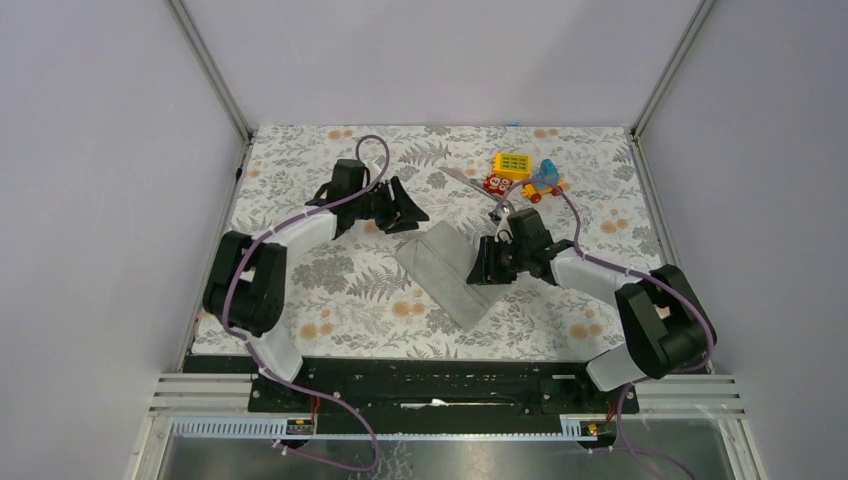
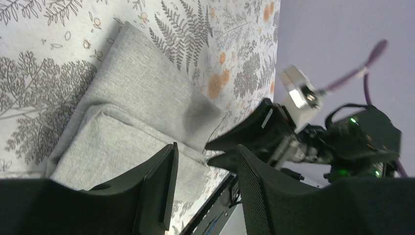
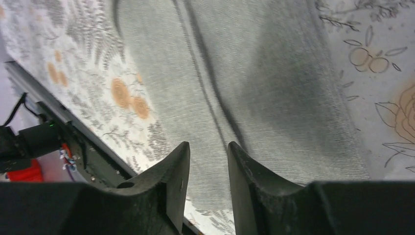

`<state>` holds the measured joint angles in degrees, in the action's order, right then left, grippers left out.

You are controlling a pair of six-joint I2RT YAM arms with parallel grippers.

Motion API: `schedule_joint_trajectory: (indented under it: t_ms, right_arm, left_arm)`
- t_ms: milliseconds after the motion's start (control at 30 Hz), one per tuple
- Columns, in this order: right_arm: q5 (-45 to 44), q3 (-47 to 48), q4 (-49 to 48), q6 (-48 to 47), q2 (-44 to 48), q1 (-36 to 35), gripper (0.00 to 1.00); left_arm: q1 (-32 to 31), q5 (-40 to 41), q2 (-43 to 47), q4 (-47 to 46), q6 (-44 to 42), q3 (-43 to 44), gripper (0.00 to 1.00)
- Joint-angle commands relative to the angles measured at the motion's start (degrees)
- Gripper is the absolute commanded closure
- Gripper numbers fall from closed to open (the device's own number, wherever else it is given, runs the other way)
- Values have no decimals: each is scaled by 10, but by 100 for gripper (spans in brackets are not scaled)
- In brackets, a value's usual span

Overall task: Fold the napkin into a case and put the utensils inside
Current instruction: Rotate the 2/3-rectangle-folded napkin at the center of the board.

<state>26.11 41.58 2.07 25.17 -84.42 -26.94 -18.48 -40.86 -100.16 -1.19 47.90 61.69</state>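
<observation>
The grey napkin (image 1: 446, 268) lies folded into a long strip on the floral tablecloth, running diagonally at the table's middle; a fold seam shows along it (image 3: 205, 93). My left gripper (image 1: 408, 213) hovers at its far left corner, jaws open and empty above the cloth (image 2: 147, 107). Over the napkin's right edge my right gripper (image 1: 486, 264) stands open, nothing between its fingertips (image 3: 208, 149). In the left wrist view the right gripper's fingers (image 2: 244, 137) show just beyond the napkin's corner. Slim silver utensils (image 1: 463, 179) lie behind the napkin, near the toys.
A yellow block (image 1: 513, 164), a red toy (image 1: 493, 183) and a blue-and-orange toy (image 1: 545, 179) sit at the back right. The tablecloth's near edge meets the black base rail (image 1: 440, 372). Grey walls enclose the table on three sides.
</observation>
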Motion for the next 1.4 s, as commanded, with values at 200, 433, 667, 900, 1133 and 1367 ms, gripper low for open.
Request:
schedule_joint_trajectory:
  t_ms: [200,433,667,900,1133,1367]
  right_arm:
    - [-26,-55,-63,66,-38,-66,66]
    - [-35,-102,-135,183,9,-117,69]
    - [-132,-2,63,74,74,-81,35]
    - [-47,26,121,-14,32,70,18]
    - [-8,-20,53,-7,-6,102,27]
    - [30,-86,-25,28,-13,101,60]
  left_arm:
    - [-1,25,159,109,-88,-82,44]
    - [-2,48,250,144,-106,-157,42]
    - [-17,43,281,116,-82,-208,41]
    - [-80,111,267,75,-32,-237,41]
    - [-81,144,180,-23,15,-260,46]
    - [-81,157,56,-50,2,-210,52]
